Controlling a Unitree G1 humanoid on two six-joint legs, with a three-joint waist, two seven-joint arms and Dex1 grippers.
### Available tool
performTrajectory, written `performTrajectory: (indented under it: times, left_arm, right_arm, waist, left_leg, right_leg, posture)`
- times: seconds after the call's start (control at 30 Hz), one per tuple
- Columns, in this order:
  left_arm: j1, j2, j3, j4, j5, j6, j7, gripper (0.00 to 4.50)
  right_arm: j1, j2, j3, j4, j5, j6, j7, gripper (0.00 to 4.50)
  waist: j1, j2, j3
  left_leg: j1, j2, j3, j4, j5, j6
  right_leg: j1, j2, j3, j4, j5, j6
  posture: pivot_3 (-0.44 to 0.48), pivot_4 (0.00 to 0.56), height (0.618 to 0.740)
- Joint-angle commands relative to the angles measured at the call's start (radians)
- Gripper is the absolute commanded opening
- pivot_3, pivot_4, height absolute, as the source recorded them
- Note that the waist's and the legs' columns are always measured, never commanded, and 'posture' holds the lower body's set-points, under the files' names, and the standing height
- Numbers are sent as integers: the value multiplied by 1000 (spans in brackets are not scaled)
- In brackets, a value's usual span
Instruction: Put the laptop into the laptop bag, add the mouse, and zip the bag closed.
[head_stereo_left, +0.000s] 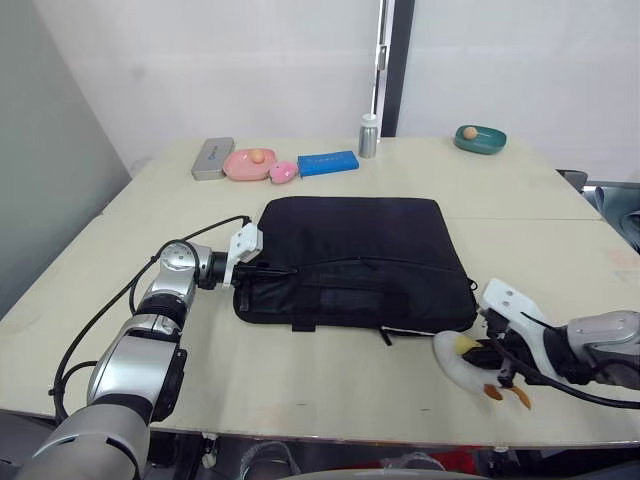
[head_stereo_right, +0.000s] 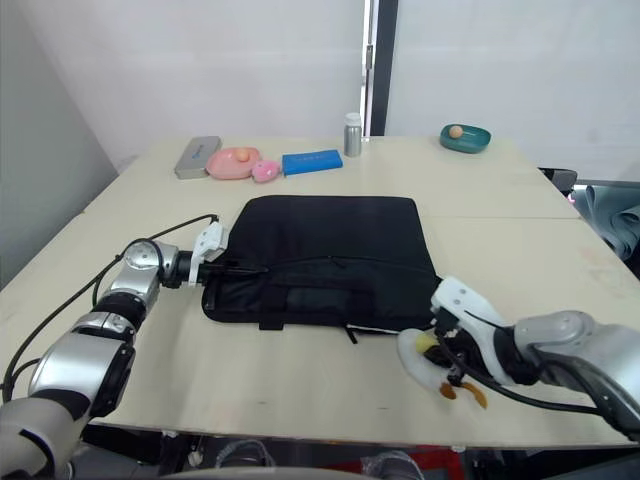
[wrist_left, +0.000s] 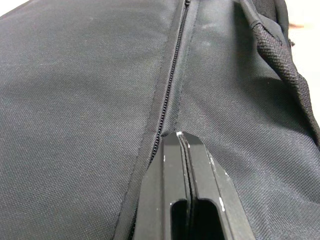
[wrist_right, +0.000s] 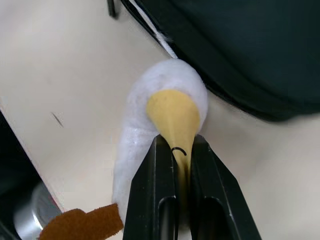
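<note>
The black laptop bag (head_stereo_left: 355, 255) lies flat in the middle of the table, its zipper (wrist_left: 167, 85) running along the dark fabric. At the bag's left edge my left gripper (head_stereo_left: 262, 267) is shut, its tips (wrist_left: 182, 137) resting on the zipper line; I cannot tell whether a pull is pinched between them. Just off the bag's front right corner my right gripper (head_stereo_left: 482, 356) is shut on the yellow beak of a white plush (wrist_right: 167, 95) duck, which rests on the table. The laptop and the mouse are out of view.
Along the far edge stand a grey tin case (head_stereo_left: 213, 158), pink toys (head_stereo_left: 250, 163), a blue box (head_stereo_left: 327, 163), a small metal bottle (head_stereo_left: 368, 136) and a green dish (head_stereo_left: 480, 139). The plush duck's orange-brown feet are by the table's front edge near the right gripper.
</note>
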Motion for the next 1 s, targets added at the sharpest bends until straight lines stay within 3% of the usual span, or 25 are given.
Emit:
performTrajectory:
  times: [0.03, 0.4, 0.6, 0.7, 0.8, 0.87, 1.0]
  left_arm:
    - [74, -12, -87, 86, 118, 16, -5, 0]
    - [85, -18, -94, 91, 137, -14, 0, 0]
    - [104, -15, -104, 89, 147, -35, -4, 0]
    - [104, -14, -101, 86, 142, -38, -10, 0]
    - [103, -14, -101, 88, 142, -40, -9, 0]
    - [100, -19, -102, 84, 142, -39, -11, 0]
    - [89, -31, -105, 77, 141, -34, -13, 0]
  right_arm:
    - [73, -62, -94, 69, -109, -84, 77, 20]
    - [126, -164, -134, 280, -363, -309, 243, 20]
    - [63, -224, -63, 415, -533, -417, 246, 20]
    - [57, -234, -73, 459, -589, -460, 256, 20]
    - [-17, -207, -48, 487, -619, -501, 235, 20]
    - [-162, -124, 24, 482, -629, -512, 196, 20]
    - [-403, 55, 161, 478, -686, -480, 146, 20]
  waist:
    - [-1, 2, -1]
    - [-2, 2, -2]
    - [-4, 3, -2]
    - [-2, 5, -3]
    - [-3, 6, -4]
    - [-6, 5, -4]
    - [-12, 6, -4]
  left_leg:
    - [0, -1, 0, 0, 0, 1]
    - [-1, -3, 1, -1, 0, 4]
    - [-1, -4, 2, -1, 0, 5]
    - [-1, -4, 3, -3, 0, 5]
    - [-1, -4, 4, -3, -1, 6]
    - [0, -4, 5, -3, -1, 6]
    - [0, -4, 8, -3, 0, 7]
  right_leg:
    - [0, -1, 0, 0, -1, 1]
    - [0, -4, 0, -1, -2, 4]
    - [-1, -4, 1, -1, -3, 5]
    - [-2, -4, 1, -1, -9, 13]
    - [-2, -5, 2, -1, -8, 10]
    - [-2, -5, 2, -1, -4, 4]
    - [-4, -5, 5, -1, -7, 9]
  posture:
    - [0, 150, 740]
    - [0, 150, 740]
    - [0, 150, 740]
    - [0, 150, 740]
    - [0, 150, 740]
    - [0, 150, 740]
    - [0, 150, 740]
